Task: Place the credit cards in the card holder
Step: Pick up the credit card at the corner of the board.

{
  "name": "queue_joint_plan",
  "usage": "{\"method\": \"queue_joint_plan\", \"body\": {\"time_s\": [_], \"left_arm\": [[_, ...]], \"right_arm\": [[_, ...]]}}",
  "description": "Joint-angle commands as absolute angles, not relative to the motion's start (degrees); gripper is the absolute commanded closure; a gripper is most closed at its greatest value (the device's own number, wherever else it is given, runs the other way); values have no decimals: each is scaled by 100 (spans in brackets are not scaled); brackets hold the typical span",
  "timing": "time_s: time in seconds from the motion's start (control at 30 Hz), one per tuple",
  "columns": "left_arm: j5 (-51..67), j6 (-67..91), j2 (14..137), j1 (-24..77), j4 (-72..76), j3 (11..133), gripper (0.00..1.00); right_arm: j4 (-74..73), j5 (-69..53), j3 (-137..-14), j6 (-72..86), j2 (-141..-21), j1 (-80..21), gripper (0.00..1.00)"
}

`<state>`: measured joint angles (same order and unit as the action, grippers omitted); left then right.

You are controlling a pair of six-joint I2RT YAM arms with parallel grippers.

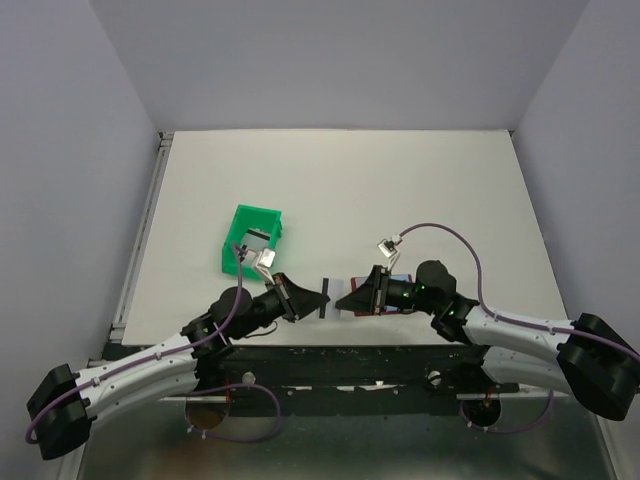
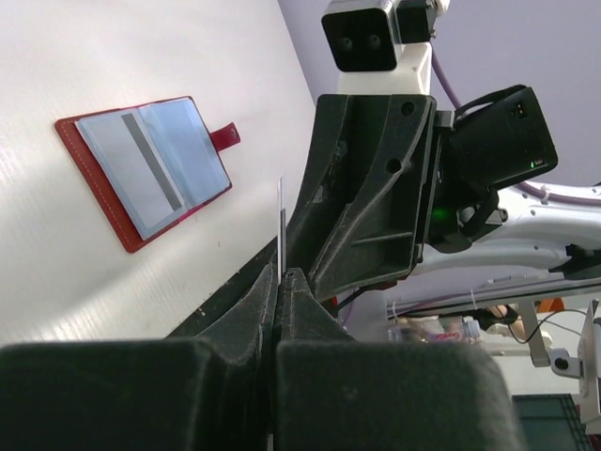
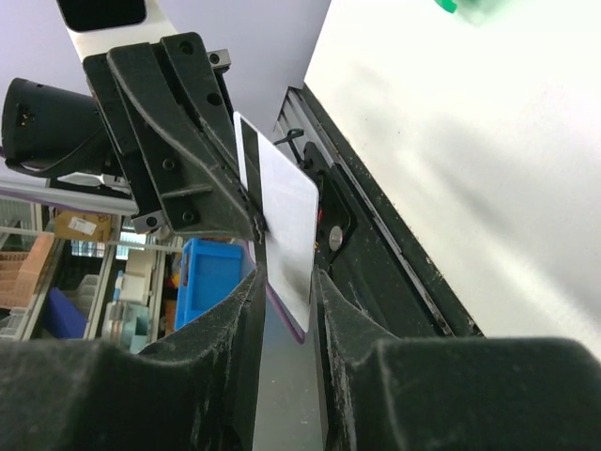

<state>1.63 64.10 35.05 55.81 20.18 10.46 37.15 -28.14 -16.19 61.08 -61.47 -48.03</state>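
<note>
My left gripper point(image 1: 312, 296) is shut on a silvery credit card point(image 1: 325, 299) and holds it on edge above the table's near edge. In the left wrist view the card point(image 2: 281, 221) sticks up thin from the closed jaws point(image 2: 279, 277). My right gripper point(image 1: 345, 298) faces it, open. In the right wrist view the card point(image 3: 286, 216) stands in the gap between the right gripper's fingers point(image 3: 286, 282). The dark red card holder point(image 2: 141, 169) lies open on the table, light blue inside, with one striped card in it. In the top view it is mostly hidden under the right gripper point(image 1: 403, 277).
A green plastic tray point(image 1: 240, 215) stands left of centre on the white table, with more grey cards point(image 1: 258, 240) in it. The table's black near edge point(image 3: 394, 254) runs just below both grippers. Grey walls close off the left, right and back.
</note>
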Motion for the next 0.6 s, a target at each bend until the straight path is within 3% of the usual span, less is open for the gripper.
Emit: {"method": "queue_joint_plan", "body": {"time_s": [0.0, 0.23, 0.43, 0.57], "left_arm": [[676, 6302, 3708, 5590, 2433, 1002, 100], [782, 6302, 3814, 5590, 2663, 993, 100], [660, 6346, 3736, 5590, 2646, 932, 100], [484, 6425, 3639, 5590, 2654, 853, 100]], "right_arm": [[4324, -2725, -1573, 6222, -6284, -4799, 66], [4430, -2637, -1565, 6240, -6267, -4799, 67], [4184, -2619, -1626, 6222, -6144, -4799, 87], [4113, -2540, -1600, 6231, -6082, -4799, 85]]}}
